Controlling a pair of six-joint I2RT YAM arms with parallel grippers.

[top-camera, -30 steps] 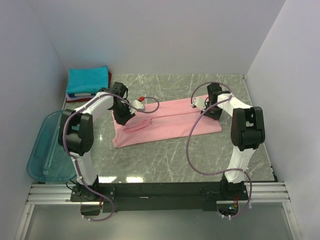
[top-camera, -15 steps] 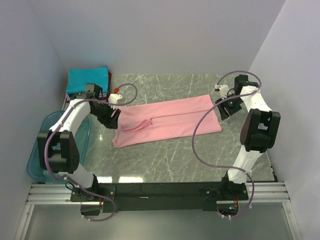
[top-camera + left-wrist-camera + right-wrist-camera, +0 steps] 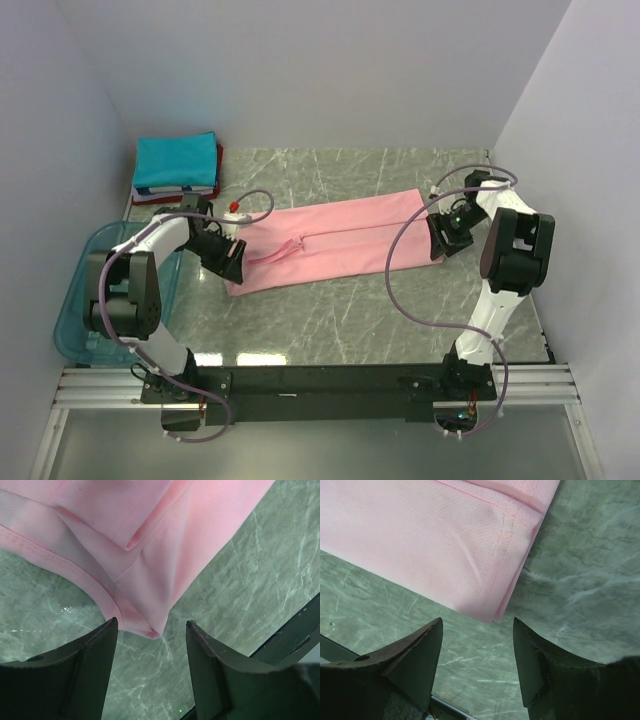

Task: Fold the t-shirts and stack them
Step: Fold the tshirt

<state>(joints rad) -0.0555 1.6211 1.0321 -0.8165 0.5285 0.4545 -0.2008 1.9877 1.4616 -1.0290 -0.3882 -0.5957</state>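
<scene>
Light pink cloth t-shirt (image 3: 335,243) lies flat on the grey-green marble-pattern table (image 3: 350,320). It is folded into a long band slanting from mid-left toward the far right.

Changes:
- Left gripper (image 3: 232,262) is now at the band's near-left corner. Half a second ago it sat farther back, by the far-left end.
- Right gripper (image 3: 446,238) is now at the near-right corner. Half a second ago it was by the far-right corner.
- One second ago both grippers were farther inward, over the shirt's far edge.
- The shirt's outline is much the same as half a second ago.

Views compared:
- Overhead view: too small to judge either finger gap.
- Left wrist view: the left gripper (image 3: 150,625) has its fingers spread wide with nothing pinched. A layered corner of the pink shirt (image 3: 165,545), hem showing, lies in the gap between the tips.
- Right wrist view: the right gripper (image 3: 477,622) is likewise spread and empty. A stitched-hem corner of the shirt (image 3: 420,535) points into the gap.
- Neither wrist view shows whether the fingertips touch the table.

Seen from overhead only:
- A folded teal t-shirt (image 3: 176,160) tops a stack of shirts with red and white edges (image 3: 165,192) in the far-left corner, well apart from the pink shirt.
- A translucent blue plastic bin (image 3: 75,300) sits at the table's left edge, with the left arm's elbow over it.
</scene>
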